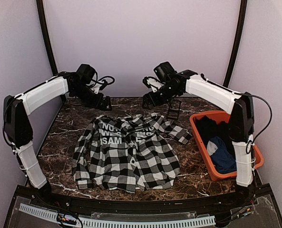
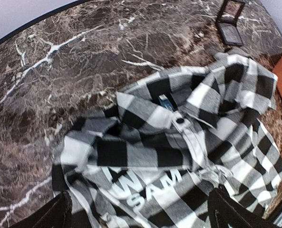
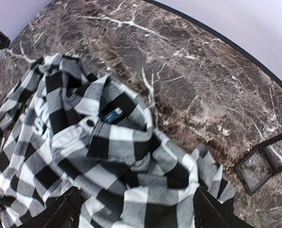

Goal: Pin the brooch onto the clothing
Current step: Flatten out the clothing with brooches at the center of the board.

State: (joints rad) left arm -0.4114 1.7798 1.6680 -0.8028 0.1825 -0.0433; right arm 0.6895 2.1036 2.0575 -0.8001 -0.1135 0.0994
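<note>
The shirt (image 1: 126, 152) lies spread but rumpled in the middle of the counter (image 1: 64, 128), collar toward the far edge and hem toward the arm bases. White block letters show across the upper part of the shirt, partly folded under. One sleeve trails right, toward the bin (image 1: 208, 113).

The left claw (image 1: 102, 102) hangs above the far left of the shirt, near the collar. In its wrist view the two fingers (image 2: 55, 213) stand wide apart at the bottom corners, with nothing held between them and the lettering below. The right claw (image 1: 148, 100) hovers above the far right of the collar, facing the left one. Its fingers (image 3: 60, 211) are also spread, gripping nothing, with checked cloth beneath.

Both wrist views show the collar bunched up, with a blue label (image 2: 165, 100) inside it and a dark button (image 2: 179, 120) just below.

A small black case (image 1: 174, 110) stands open on the counter beyond the shirt's right shoulder, apart from the cloth. The orange bin sits at the right edge and holds dark cloth and a blue garment (image 1: 222, 156).
</note>
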